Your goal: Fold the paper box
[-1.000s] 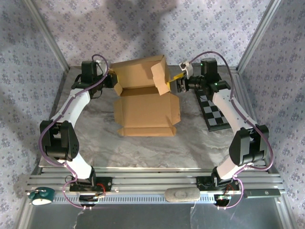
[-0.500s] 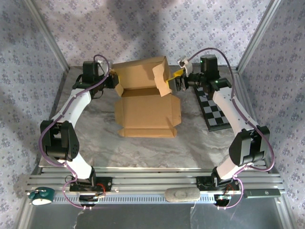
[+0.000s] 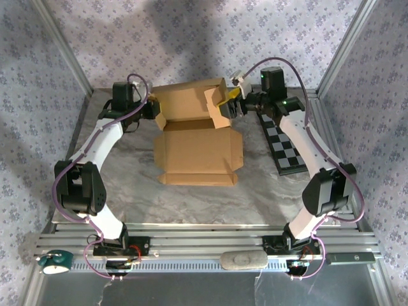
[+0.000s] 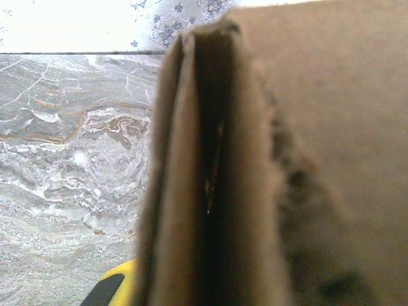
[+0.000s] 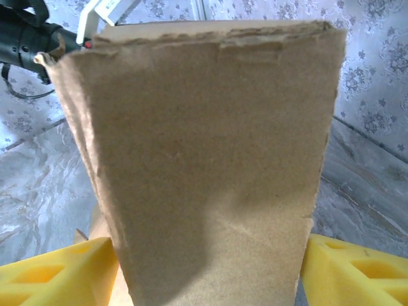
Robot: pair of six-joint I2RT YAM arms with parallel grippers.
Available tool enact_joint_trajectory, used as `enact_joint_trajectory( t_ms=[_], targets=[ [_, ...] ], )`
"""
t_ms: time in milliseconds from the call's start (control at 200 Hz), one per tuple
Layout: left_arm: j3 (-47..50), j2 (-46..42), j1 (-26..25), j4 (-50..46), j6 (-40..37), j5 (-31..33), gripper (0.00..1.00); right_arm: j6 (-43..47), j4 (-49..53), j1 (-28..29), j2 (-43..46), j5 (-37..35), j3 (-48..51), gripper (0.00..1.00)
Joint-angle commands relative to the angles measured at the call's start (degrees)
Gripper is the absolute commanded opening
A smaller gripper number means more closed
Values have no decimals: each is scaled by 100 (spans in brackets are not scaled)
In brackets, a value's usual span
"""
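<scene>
The paper box [image 3: 197, 152] sits mid-way across the marble table [image 3: 191, 204], lid raised at its far edge. The left gripper [image 3: 152, 106] pinches the box's left flap. The right gripper [image 3: 229, 106] straddles the right flap, 2 yellow fingers [image 5: 51, 277] spread wide.

I see the paper box [image 3: 197, 150], a plain tan cardboard mailer, lying at the middle of the marble table [image 3: 127, 197]. Its shallow tray rests flat and open with the near wall lying flat. The lid panel stands raised along the far side, with a side flap tilted upright at its right end and a smaller one at its left.
</scene>
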State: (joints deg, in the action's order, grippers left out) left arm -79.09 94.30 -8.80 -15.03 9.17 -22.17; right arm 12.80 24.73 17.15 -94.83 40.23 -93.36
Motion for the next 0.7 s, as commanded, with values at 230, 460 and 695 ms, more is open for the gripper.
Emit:
enact_joint_trajectory(
  t_ms=[230,460,695],
  targets=[
    [-176,-147,-64,35,-82,-134,0,276,476,109,-295,-131,-476,69],
    [-179,-154,-69,39,-73,-129,0,310,519,224,-335,-553,-507,65],
    [-177,-174,-87,9,-46,-51,0,215,385,418,-269,-1524,-406,59]
  ],
)
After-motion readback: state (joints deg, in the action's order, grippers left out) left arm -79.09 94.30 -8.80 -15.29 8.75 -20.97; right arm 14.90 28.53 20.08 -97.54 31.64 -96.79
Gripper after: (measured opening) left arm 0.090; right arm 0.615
